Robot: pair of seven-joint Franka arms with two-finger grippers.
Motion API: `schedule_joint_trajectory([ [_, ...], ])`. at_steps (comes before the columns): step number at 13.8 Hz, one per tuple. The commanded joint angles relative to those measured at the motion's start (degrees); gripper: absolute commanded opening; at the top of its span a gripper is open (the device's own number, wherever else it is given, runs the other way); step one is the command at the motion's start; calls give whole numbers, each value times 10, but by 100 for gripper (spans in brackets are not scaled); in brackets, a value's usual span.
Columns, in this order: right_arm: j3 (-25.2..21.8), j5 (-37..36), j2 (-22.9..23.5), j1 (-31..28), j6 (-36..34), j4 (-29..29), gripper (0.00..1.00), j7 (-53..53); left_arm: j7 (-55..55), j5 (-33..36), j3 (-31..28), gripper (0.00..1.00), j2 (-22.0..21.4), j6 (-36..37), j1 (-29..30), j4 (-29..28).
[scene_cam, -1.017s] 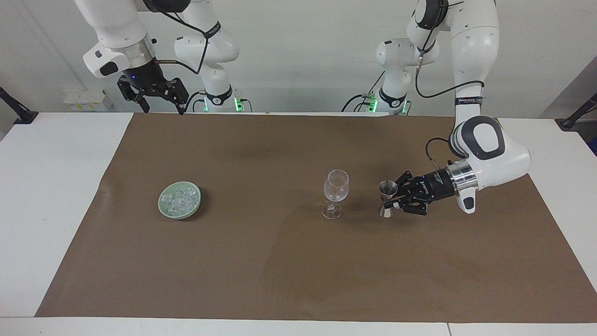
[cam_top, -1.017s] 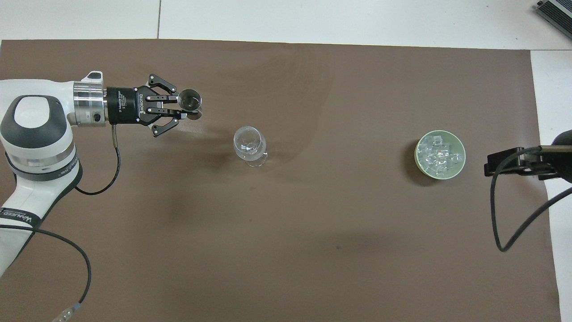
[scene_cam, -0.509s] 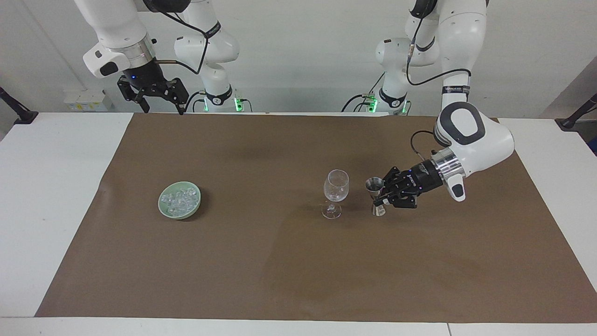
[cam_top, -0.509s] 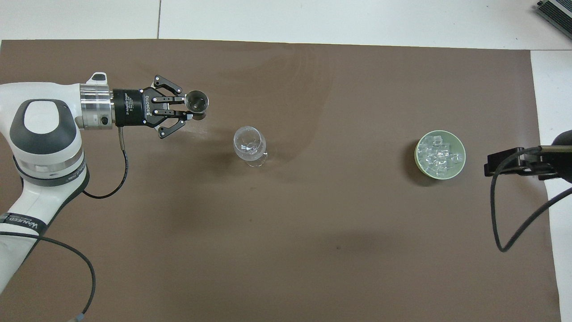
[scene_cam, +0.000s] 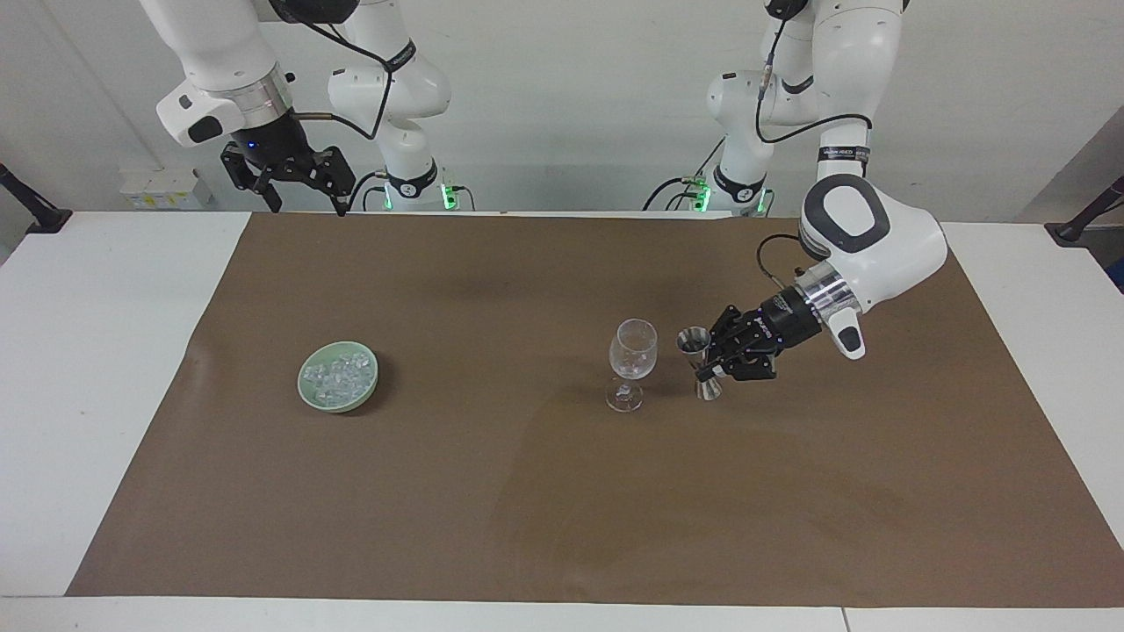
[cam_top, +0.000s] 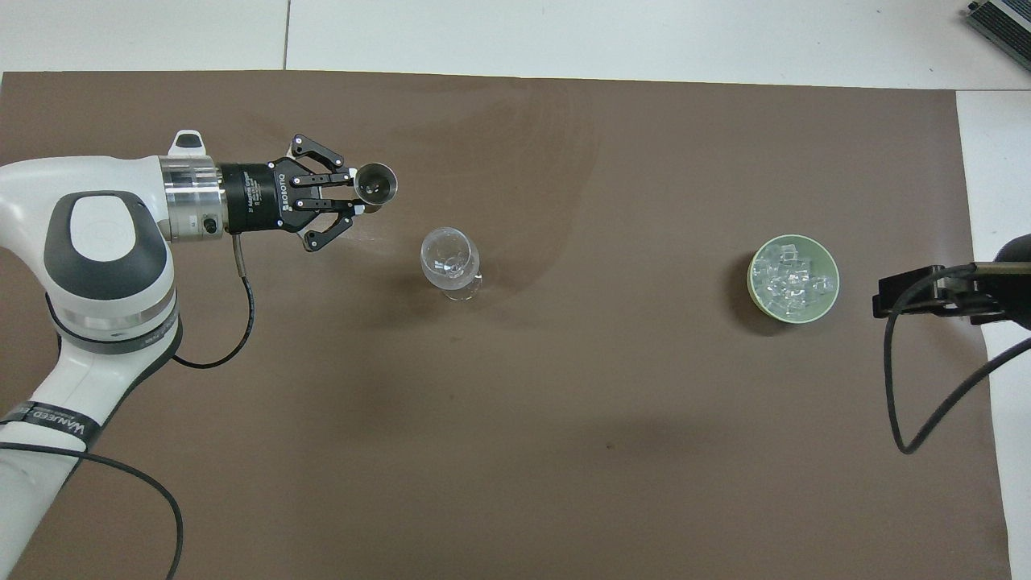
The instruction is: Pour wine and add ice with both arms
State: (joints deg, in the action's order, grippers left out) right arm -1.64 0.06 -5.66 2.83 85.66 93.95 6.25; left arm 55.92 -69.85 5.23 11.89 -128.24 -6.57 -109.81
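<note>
A clear stemmed wine glass stands upright near the middle of the brown mat; it also shows in the overhead view. My left gripper is shut on a small metal jigger. It holds the jigger well above the mat, close beside the glass toward the left arm's end, apart from it. The ice lies as small clear cubes in a pale green bowl toward the right arm's end. My right gripper waits, open and empty, raised high over the mat's side edge, beyond the bowl.
The brown mat covers most of the white table. A black cable hangs from the right arm near the bowl's end of the table.
My left gripper has carried the jigger along the mat toward the wine glass and raised it slightly. The right arm, the glass and the bowl have not moved.
</note>
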Motion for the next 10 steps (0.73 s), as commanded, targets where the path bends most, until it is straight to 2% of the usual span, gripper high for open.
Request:
schedule_joint_trajectory([
  [1, -2, 10, -9, 0, -1, 10, 100, -12, -5, -8, -9, 0, -32, -39, -26, -34],
  [10, -2, 10, -9, 0, -1, 10, 100, -12, -4, -3, -9, 0, -48, -84, -47, -52],
])
